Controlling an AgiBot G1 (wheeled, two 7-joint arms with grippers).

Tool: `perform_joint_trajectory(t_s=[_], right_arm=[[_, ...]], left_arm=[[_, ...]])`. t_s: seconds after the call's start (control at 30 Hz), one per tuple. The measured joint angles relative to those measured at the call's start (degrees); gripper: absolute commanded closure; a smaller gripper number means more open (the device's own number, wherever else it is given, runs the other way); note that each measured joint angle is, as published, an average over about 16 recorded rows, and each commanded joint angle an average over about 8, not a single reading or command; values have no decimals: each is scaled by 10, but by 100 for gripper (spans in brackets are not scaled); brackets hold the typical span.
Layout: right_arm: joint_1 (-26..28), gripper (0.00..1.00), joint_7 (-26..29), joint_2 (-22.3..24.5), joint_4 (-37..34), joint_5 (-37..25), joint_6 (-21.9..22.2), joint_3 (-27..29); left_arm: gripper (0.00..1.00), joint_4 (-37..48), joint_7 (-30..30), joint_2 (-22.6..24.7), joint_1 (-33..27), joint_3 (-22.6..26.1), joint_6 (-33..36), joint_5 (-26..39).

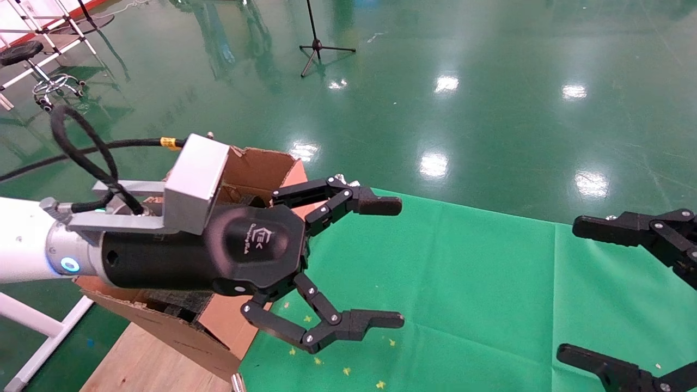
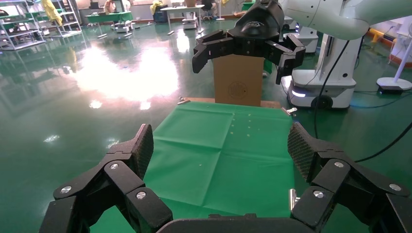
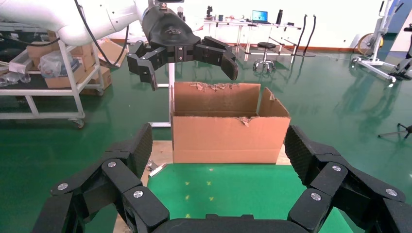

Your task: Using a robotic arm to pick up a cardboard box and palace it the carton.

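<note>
My left gripper (image 1: 401, 262), on the white arm with the silver wrist, is open and empty. It hangs over the left edge of the green cloth (image 1: 463, 283), just past the large carton (image 1: 256, 169). The right wrist view shows it (image 3: 190, 75) above the carton's (image 3: 228, 138) torn rim. The carton's inside is hidden. No slim cardboard box shows on the cloth. A brown cardboard block with a round mark (image 2: 238, 90) stands beyond the cloth's far end, behind my right gripper (image 2: 239, 68). I cannot tell whether it is the slim box. My right gripper (image 1: 569, 288) is open and empty.
The carton stands on a wooden board (image 1: 141, 365) left of the cloth. Metal clips (image 2: 290, 110) hold the cloth's corners. A white frame leg (image 1: 43, 337) is at the lower left. A tripod (image 1: 321, 49) and a stool (image 1: 22, 51) stand far off on the green floor.
</note>
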Motion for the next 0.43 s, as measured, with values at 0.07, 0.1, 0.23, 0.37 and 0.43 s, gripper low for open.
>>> perform_joint_trajectory(t_s=[0.07, 0.1, 0.23, 0.37, 0.43], right_arm=[[0, 0, 0, 0, 0, 0, 0, 0], [0, 0, 0, 0, 0, 0, 0, 0], [0, 0, 0, 0, 0, 0, 0, 0], [0, 0, 0, 0, 0, 0, 0, 0], [0, 0, 0, 0, 0, 0, 0, 0]], left_arm=[[0, 0, 0, 0, 0, 0, 0, 0], [0, 0, 0, 0, 0, 0, 0, 0], [0, 0, 0, 0, 0, 0, 0, 0], [0, 0, 0, 0, 0, 0, 0, 0], [0, 0, 0, 0, 0, 0, 0, 0]])
